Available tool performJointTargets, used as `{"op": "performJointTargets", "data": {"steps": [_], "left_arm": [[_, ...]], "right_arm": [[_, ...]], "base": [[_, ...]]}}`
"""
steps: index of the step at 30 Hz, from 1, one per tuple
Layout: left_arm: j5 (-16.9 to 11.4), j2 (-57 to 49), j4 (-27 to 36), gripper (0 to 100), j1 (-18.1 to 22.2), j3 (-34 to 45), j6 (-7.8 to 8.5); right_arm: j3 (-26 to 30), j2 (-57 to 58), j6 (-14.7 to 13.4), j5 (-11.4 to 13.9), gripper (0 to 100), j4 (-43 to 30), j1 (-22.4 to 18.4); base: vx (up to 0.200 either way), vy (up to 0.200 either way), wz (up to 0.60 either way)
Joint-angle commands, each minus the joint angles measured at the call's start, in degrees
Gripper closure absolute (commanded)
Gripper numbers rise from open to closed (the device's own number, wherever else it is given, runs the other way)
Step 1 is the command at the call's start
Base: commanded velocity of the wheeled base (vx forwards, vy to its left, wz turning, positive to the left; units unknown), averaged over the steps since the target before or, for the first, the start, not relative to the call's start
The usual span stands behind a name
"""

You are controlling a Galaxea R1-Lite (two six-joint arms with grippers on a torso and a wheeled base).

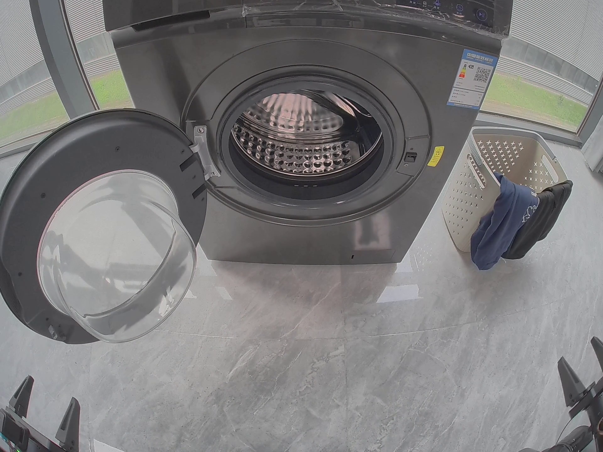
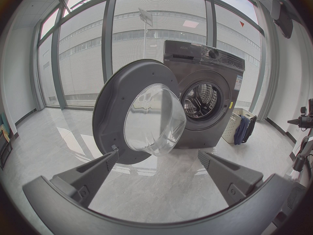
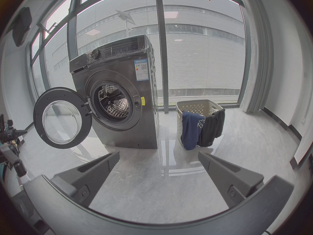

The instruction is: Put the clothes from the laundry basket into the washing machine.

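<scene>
Far beyond the spread left tool [image 2: 157, 152] and right tool [image 3: 158, 154], clothes [image 1: 509, 221] drape the basket [image 1: 463, 191].

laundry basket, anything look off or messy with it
Only mildly: a blue garment and a black garment hang over the front rim of the laundry basket instead of lying inside, the blue one trailing down its outer wall. Nothing looks spilled or damaged.
</scene>
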State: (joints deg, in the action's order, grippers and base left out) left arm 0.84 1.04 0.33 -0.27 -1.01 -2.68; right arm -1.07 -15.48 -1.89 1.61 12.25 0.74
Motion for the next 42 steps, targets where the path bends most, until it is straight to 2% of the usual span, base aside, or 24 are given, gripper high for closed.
{"op": "performJointTargets", "data": {"steps": [1, 2, 6, 23, 42], "left_arm": [[-0.05, -0.68, 0.02, 0, 0.00, 0.84, -0.04], [-0.05, -0.68, 0.02, 0, 0.00, 0.84, -0.04], [0.04, -0.68, 0.02, 0, 0.00, 0.75, -0.04], [0.04, -0.68, 0.02, 0, 0.00, 0.75, -0.04], [0.04, -0.68, 0.02, 0, 0.00, 0.75, -0.04]], "right_arm": [[0.98, 13.90, 1.27, 0.76, 0, -10.14, -1.45], [0.46, 15.22, 1.54, 0.59, 0, -12.08, -1.27], [1.07, 15.22, 1.36, -1.17, 0, -12.16, -1.18], [1.07, 15.39, 1.80, -0.99, 0, -12.08, -1.10], [1.07, 15.39, 1.80, -0.99, 0, -12.08, -1.10]], "base": [[0.000, 0.000, 0.00], [0.000, 0.000, 0.00], [0.000, 0.000, 0.00], [0.000, 0.000, 0.00], [0.000, -0.200, 0.00]]}}
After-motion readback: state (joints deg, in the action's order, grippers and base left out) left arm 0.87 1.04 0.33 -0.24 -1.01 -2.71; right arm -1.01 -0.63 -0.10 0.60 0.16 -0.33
